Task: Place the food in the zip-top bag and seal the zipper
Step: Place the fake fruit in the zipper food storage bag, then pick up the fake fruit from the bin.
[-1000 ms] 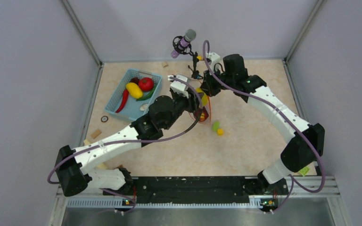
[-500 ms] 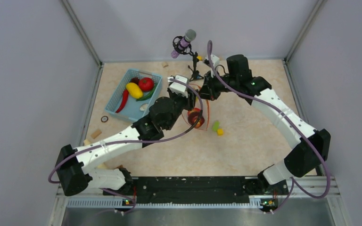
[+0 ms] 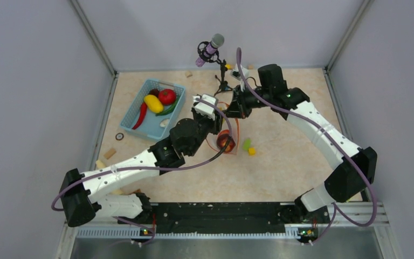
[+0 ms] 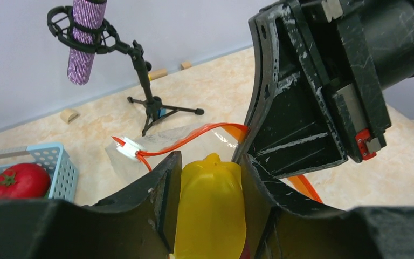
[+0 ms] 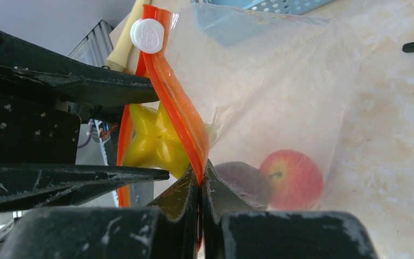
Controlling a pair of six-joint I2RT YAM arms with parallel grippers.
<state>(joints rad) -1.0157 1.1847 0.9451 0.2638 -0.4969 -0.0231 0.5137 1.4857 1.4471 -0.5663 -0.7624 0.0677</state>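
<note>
My left gripper is opening around a yellow ridged toy fruit at the open mouth of the zip-top bag. My right gripper is shut on the bag's orange-red zipper and holds the mouth up. The white slider sits at the strip's end. Inside the bag lie a red apple and a dark brown piece. In the top view both grippers, left and right, meet at the bag.
A light-blue basket at the back left holds a red tomato, a yellow piece, a red chili and a green piece. A microphone on a tripod stands behind the bag. Small green and yellow blocks lie right of the bag.
My left arm has moved the yellow fruit toward the bag mouth. The bag's lower part with the apple has swung toward the near side. My right gripper shifted slightly toward the near side, still holding the zipper.
</note>
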